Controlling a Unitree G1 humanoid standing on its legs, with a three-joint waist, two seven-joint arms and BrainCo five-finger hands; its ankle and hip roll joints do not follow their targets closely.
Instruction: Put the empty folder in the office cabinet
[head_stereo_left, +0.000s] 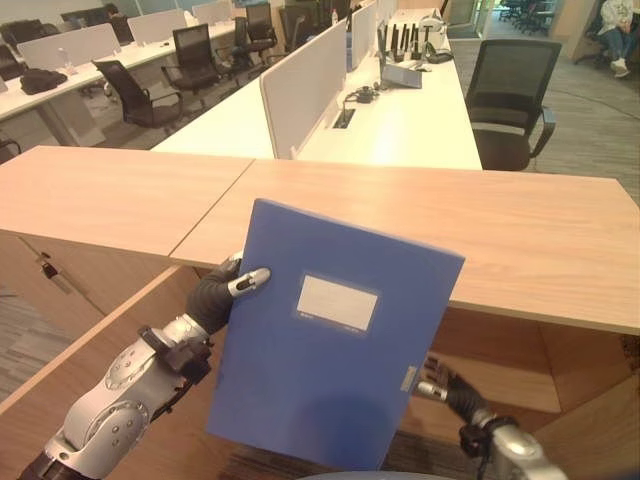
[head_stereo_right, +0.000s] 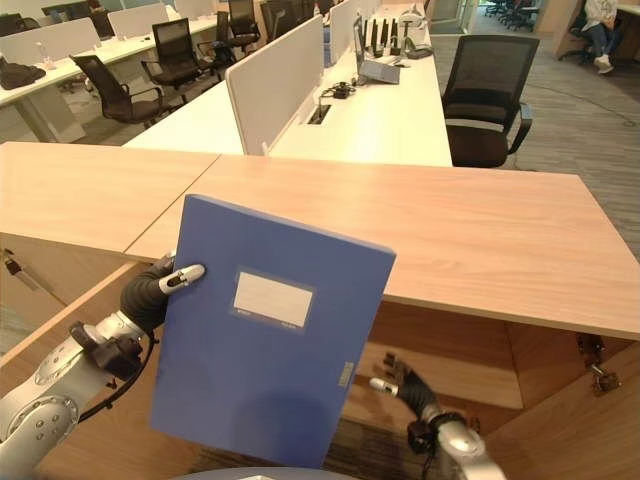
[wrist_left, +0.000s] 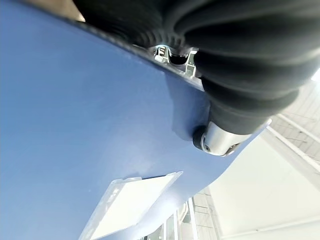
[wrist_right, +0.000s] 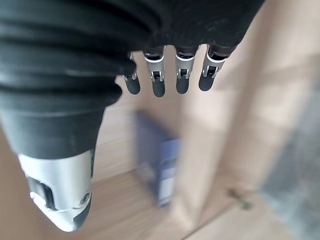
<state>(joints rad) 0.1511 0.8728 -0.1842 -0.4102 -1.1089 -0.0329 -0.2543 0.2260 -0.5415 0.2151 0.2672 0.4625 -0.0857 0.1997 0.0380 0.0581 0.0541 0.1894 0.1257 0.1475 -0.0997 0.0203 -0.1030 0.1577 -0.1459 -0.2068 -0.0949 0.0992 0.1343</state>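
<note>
Your left hand (head_stereo_left: 222, 292) has the blue folder (head_stereo_left: 330, 340) by its left edge, thumb clamped over the front face and the fingers hidden behind, so count it as a pinch on the cover edge. The folder hangs upright, tilted a little clockwise, in front of the wooden cabinet top (head_stereo_left: 520, 235) and above the open cabinet (head_stereo_left: 500, 370) below it. Your right hand (head_stereo_right: 405, 385) sits low beside the folder's lower right corner, not touching it as far as you can see; in the right wrist view its fingers (wrist_right: 159, 80) run straight and close together in a row, thumb apart, holding nothing. Judge the folder as light, being empty, and stiff: the board face shows no sag from a one-sided grip. The plastic-looking cover may be slick, so a thumb pinch at one edge could let it swing or slide. A hold nearer the spine or a second support under the bottom edge would steady it. The right wrist view looks into the cabinet, where a blurred blue upright thing (wrist_right: 162, 170) stands on the shelf, perhaps another folder; you cannot tell more. Label: a pale blank card in a clear pocket (head_stereo_left: 337, 302) on the front face, no writing legible. A small mark near the lower right edge (head_stereo_right: 347, 375) is too small to read. Desks and office chairs (head_stereo_left: 510, 95) lie beyond.
</note>
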